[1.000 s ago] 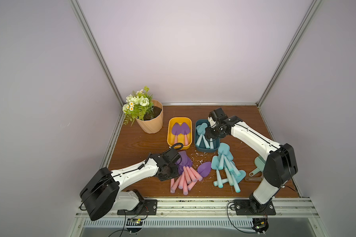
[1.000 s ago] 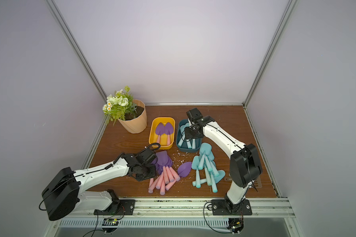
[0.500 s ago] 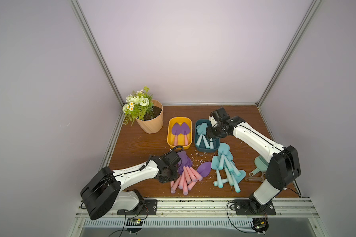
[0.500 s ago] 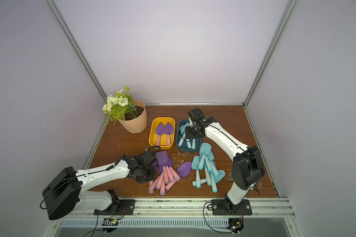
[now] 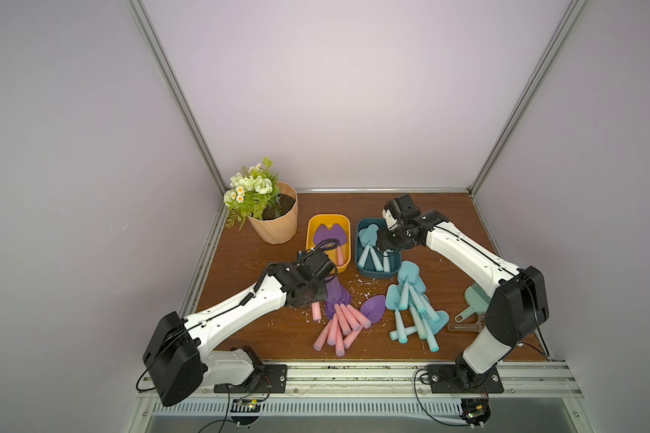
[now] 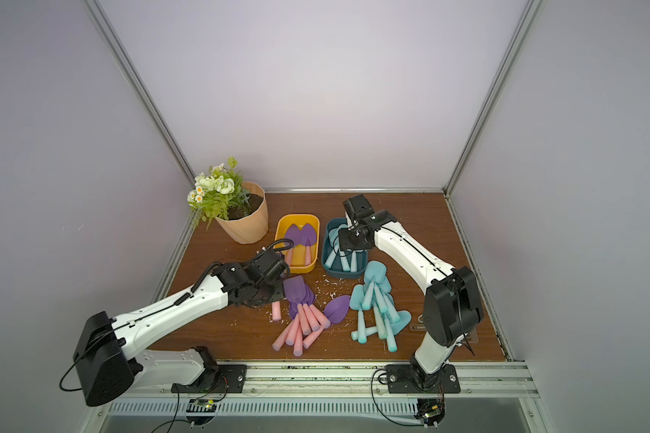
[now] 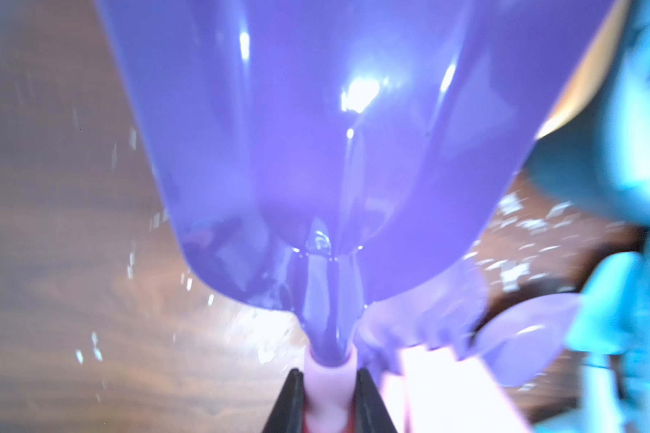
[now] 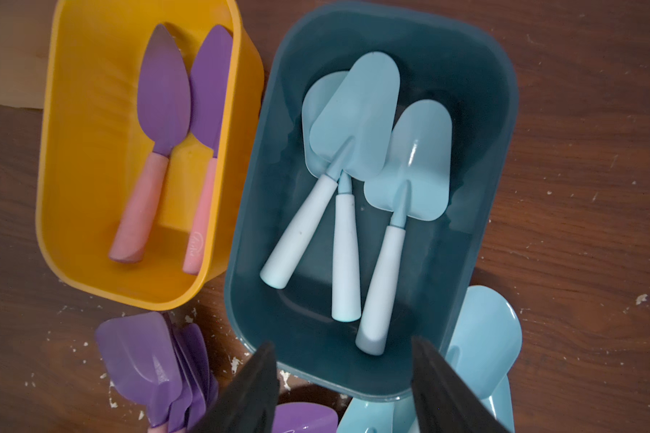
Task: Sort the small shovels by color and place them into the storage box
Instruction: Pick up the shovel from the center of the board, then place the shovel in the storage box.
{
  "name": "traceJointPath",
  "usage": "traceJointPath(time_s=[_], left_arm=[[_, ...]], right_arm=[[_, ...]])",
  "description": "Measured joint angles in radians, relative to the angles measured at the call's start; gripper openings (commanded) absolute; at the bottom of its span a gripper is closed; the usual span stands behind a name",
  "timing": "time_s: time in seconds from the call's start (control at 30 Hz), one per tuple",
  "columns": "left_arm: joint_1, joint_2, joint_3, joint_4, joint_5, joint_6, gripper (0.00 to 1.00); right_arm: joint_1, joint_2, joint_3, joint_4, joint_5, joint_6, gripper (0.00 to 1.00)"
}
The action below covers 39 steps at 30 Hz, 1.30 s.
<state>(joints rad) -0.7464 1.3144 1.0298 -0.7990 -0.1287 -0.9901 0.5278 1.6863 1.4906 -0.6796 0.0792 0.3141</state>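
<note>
My left gripper [image 7: 329, 393] is shut on the pink handle of a purple shovel [image 7: 316, 150]. In both top views that shovel [image 5: 334, 292] [image 6: 295, 288] hangs in the air to the left of the pile of purple shovels [image 5: 344, 318]. Beside this lies a pile of turquoise shovels [image 5: 409, 303]. The yellow storage box [image 5: 310, 232] holds two purple shovels [image 8: 164, 97]. The teal storage box [image 5: 376, 273] holds three turquoise shovels [image 8: 353, 112]. My right gripper [image 8: 341, 343] [image 5: 389, 240] hangs open over the teal box with nothing between its fingers.
A potted plant [image 5: 274, 221] stands at the back left. A pale green dustpan [image 5: 473, 300] and a beige scoop [image 5: 464, 327] lie by the right arm's base. White crumbs [image 5: 361, 288] are scattered between the boxes and the piles.
The left gripper has shut on the pink handle of a purple shovel at the pile's left edge. The right arm has hardly moved and stays open.
</note>
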Motion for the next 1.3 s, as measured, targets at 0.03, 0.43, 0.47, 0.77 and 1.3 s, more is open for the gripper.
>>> traceJointPath(time_s=[0.03, 0.43, 0.47, 0.77, 1.3], left_arm=[[0.032, 0.027, 0.051, -0.002, -0.005, 0.042, 0.01], [0.258, 0.56, 0.669, -0.003, 0.012, 0.425, 0.01], [0.262, 0.601, 0.695, -0.001, 0.025, 0.447, 0.01], [0.28, 0.764, 0.725, -0.013, 0.121, 0.511, 0.01], [0.282, 0.772, 0.642, 0.023, 0.191, 0.504, 0.12]], right_arm=[[0.0, 0.003, 0.011, 0.0, 0.003, 0.002, 0.61], [0.0, -0.024, -0.018, -0.024, 0.051, 0.072, 0.6], [0.0, -0.035, -0.028, -0.03, 0.053, 0.077, 0.6], [0.0, -0.124, -0.083, -0.051, 0.098, 0.125, 0.6], [0.0, -0.134, -0.115, -0.073, 0.117, 0.158, 0.6]])
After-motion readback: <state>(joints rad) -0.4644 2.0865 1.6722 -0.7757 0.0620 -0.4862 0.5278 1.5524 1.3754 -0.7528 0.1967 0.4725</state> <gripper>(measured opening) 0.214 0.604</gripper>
